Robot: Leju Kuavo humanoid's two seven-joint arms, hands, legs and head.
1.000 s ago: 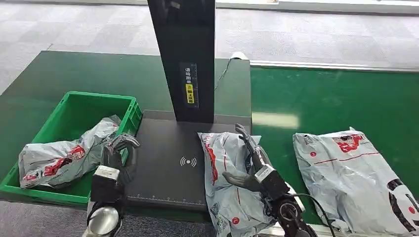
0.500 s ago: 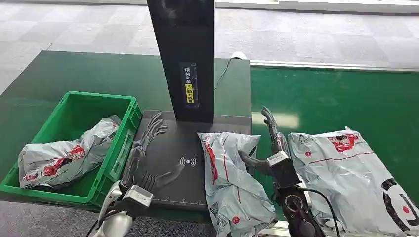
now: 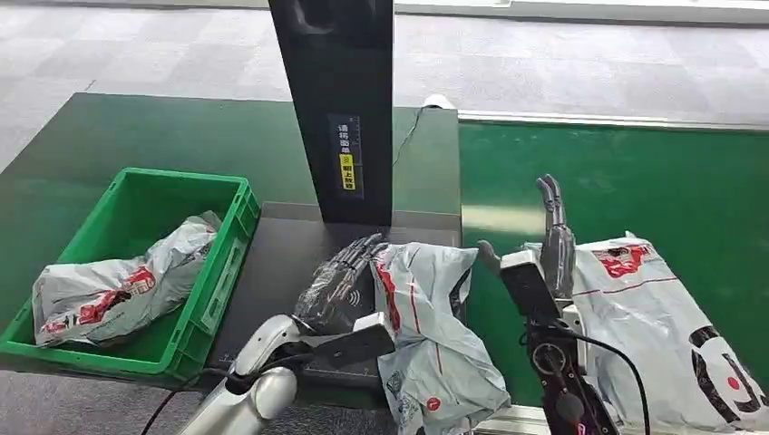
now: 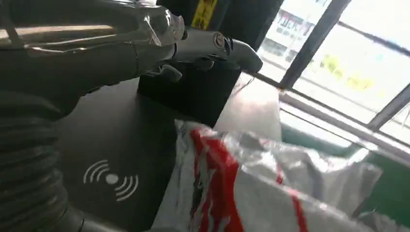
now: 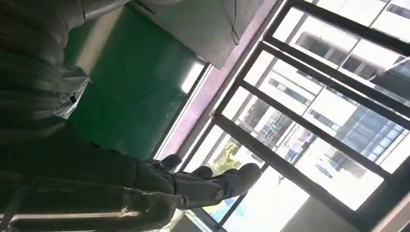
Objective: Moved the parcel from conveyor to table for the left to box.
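On dark scanner table [image 3: 290, 263] — parcel [image 3: 426, 317], left hand [image 3: 340, 281] and right hand [image 3: 549, 245] both spread, empty.

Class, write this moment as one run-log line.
left robot hand: open, beside parcel on scanner pad | right robot hand: open, raised | crate: holds one bag

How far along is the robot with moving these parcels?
One parcel already lies on the black table, and one sits in the green box. The left robot hand, open, reaches beside it; the right robot hand is raised, empty. Boxing remains, and another parcel waits on the conveyor.
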